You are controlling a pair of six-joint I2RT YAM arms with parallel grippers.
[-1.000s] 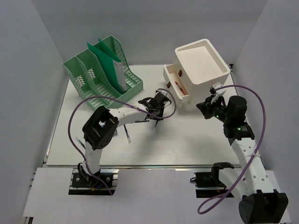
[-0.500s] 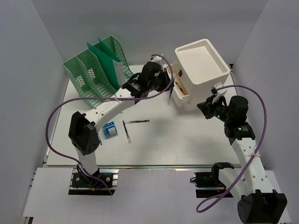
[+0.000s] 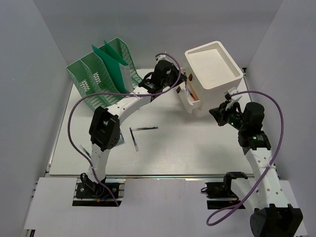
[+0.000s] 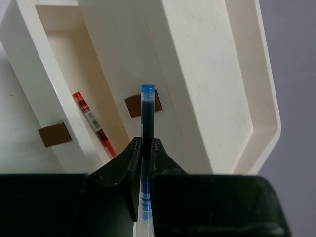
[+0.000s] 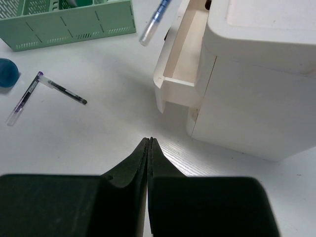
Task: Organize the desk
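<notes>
The left claw (image 4: 143, 144) is clenched on a slim blue pen (image 4: 147, 111) that juts out past its tips. Just beyond them is the pulled-out drawer (image 4: 29, 69) of a white plastic drawer box (image 4: 207, 74), with a red pen (image 4: 91, 121) lying inside to the left of the tips. The right claw (image 5: 149, 142) is clenched on nothing above the large flat white surface (image 5: 89, 143), with the drawer box just ahead to its right, a dark-tipped clear pen (image 5: 63, 89) and a purple-tinted pen (image 5: 23, 98) forming a corner ahead to its left, and a mint-green mesh file rack (image 5: 69, 22) farther beyond them.
</notes>
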